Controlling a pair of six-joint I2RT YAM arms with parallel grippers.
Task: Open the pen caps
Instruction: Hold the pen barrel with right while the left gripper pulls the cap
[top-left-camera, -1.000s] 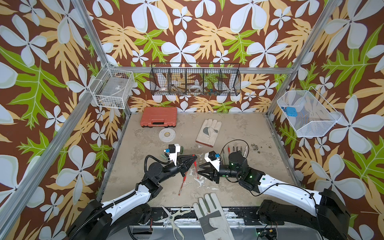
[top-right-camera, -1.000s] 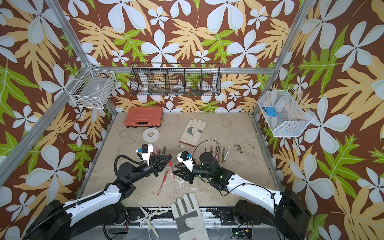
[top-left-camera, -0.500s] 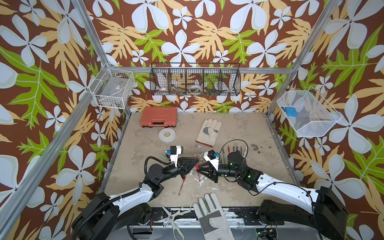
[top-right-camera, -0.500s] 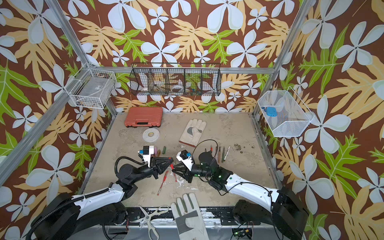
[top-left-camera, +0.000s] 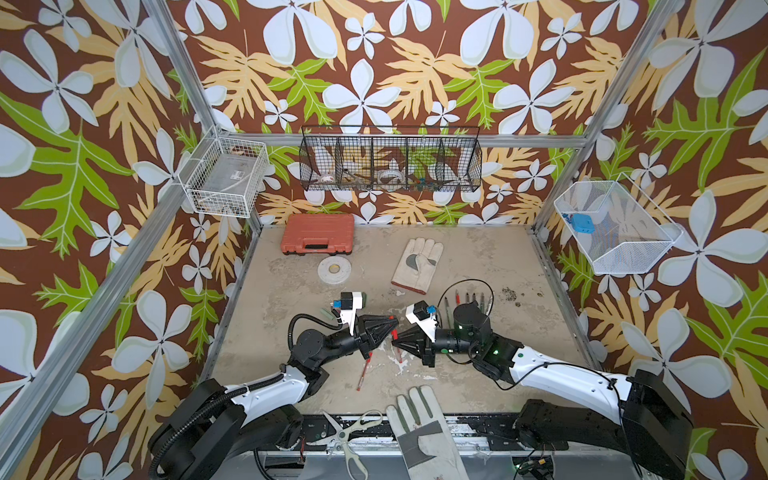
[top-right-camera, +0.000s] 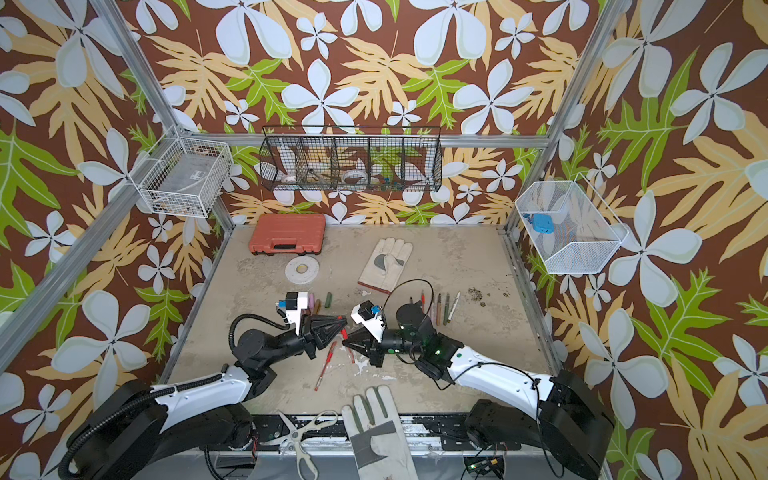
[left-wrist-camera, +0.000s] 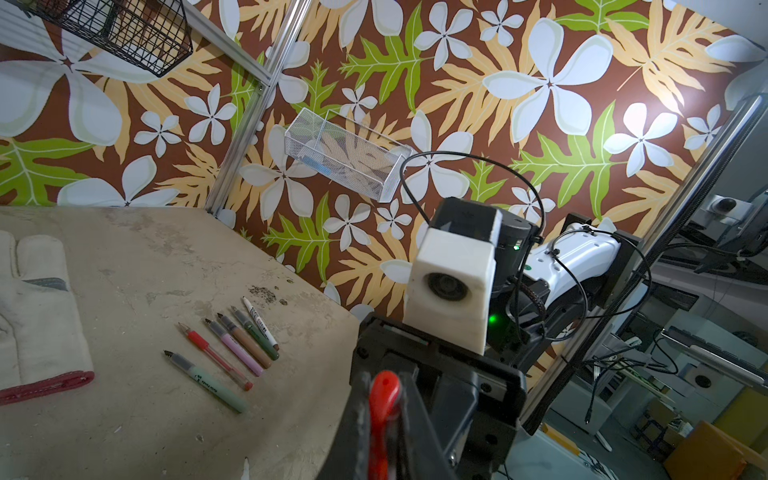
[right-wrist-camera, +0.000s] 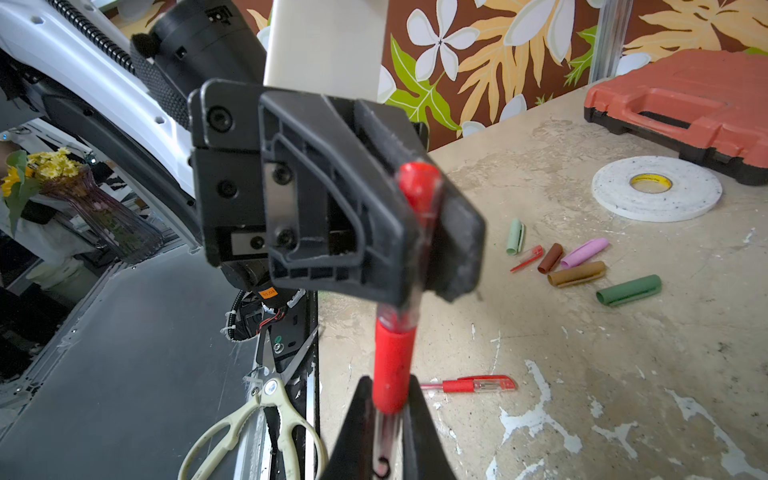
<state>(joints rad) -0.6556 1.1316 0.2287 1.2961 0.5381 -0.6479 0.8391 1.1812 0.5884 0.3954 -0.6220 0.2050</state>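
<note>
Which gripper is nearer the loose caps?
Left. The left gripper sits just in front of the loose caps; the right gripper is farther off, across the shared red pen.

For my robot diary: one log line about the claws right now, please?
left claw: shut on red pen | right claw: shut on red pen | pen: held between both claws

Orange case (top-left-camera: 318, 234), tape roll (top-left-camera: 334, 269), glove (top-left-camera: 417, 262), scissors (top-left-camera: 341, 435)

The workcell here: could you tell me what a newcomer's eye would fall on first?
First the loud flowered wallpaper on the walls. Then, mid-table, the left gripper and right gripper meeting tip to tip, both shut on one red pen. Behind the right arm lies a row of uncapped pens.
</note>
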